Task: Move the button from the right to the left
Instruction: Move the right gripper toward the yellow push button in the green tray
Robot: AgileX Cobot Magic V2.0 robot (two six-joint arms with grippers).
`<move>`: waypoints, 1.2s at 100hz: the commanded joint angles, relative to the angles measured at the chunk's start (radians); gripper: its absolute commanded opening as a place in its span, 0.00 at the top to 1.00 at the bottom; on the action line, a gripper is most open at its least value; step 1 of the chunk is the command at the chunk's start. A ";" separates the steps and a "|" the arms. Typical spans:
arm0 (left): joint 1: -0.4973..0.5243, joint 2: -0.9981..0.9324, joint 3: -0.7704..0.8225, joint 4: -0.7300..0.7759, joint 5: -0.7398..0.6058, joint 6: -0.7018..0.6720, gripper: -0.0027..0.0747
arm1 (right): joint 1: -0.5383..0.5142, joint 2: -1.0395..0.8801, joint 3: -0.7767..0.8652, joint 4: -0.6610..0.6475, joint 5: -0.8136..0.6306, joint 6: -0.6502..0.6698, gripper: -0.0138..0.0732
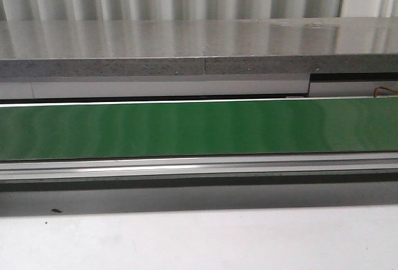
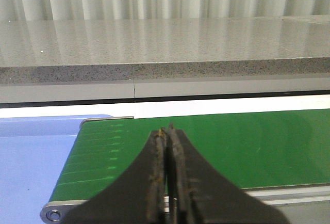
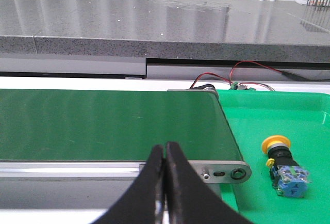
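Your front camera shows neither arm nor the button: only the green conveyor belt (image 1: pixel 199 127) running across the frame, cut off at both edges, with the grey speckled stone ledge (image 1: pixel 186 49) behind it and a strip of pale bench (image 1: pixel 199 239) in front. You find one button (image 3: pixel 284 164), and only in the right wrist view: it lies on its side on the bright green tray (image 3: pixel 289 115) just past the belt's end, yellow cap toward the far side, black collar behind it, blue-grey block nearest the camera. Any marking on the block is too small and blurred to read, and no writing or brand is legible anywhere. The tray is cut off by the frame, so its full extent stays unseen. Your right end effector (image 3: pixel 165 154) hangs over the near rail of the belt with its two fingers pressed together, empty, well apart from the button. Your left end effector (image 2: pixel 167 133) likewise has its two fingers closed against each other on nothing, over the opposite end of the belt, where a blue surface (image 2: pixel 31 167) begins. A loop of red and black wires (image 3: pixel 242 74) shows behind the tray; where they lead is hidden.
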 commanded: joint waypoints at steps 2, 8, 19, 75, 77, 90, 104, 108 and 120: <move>-0.005 -0.033 0.039 -0.006 -0.078 -0.005 0.99 | -0.002 -0.021 -0.021 -0.013 -0.082 -0.004 0.92; -0.005 -0.033 0.039 -0.006 -0.078 -0.005 0.99 | -0.002 -0.021 -0.021 -0.013 -0.082 -0.004 0.92; -0.005 -0.033 0.039 -0.006 -0.078 -0.005 0.99 | -0.002 -0.021 -0.021 -0.013 -0.082 -0.004 0.92; -0.005 -0.033 0.039 -0.006 -0.078 -0.005 0.99 | -0.002 -0.020 -0.054 -0.013 -0.048 -0.004 0.92; -0.005 -0.033 0.039 -0.006 -0.078 -0.005 0.99 | -0.002 -0.019 -0.065 -0.013 -0.031 -0.004 0.92; -0.005 -0.033 0.039 -0.006 -0.078 -0.005 0.99 | -0.002 0.016 -0.166 -0.013 0.112 -0.004 0.92; -0.005 -0.033 0.039 -0.006 -0.078 -0.005 0.99 | -0.002 0.107 -0.301 -0.013 0.263 -0.004 0.92; -0.005 -0.033 0.039 -0.006 -0.078 -0.005 0.99 | -0.002 0.141 -0.336 -0.013 0.297 -0.004 0.92; -0.005 -0.033 0.039 -0.006 -0.078 -0.005 0.99 | -0.002 0.248 -0.455 -0.013 0.419 -0.004 0.92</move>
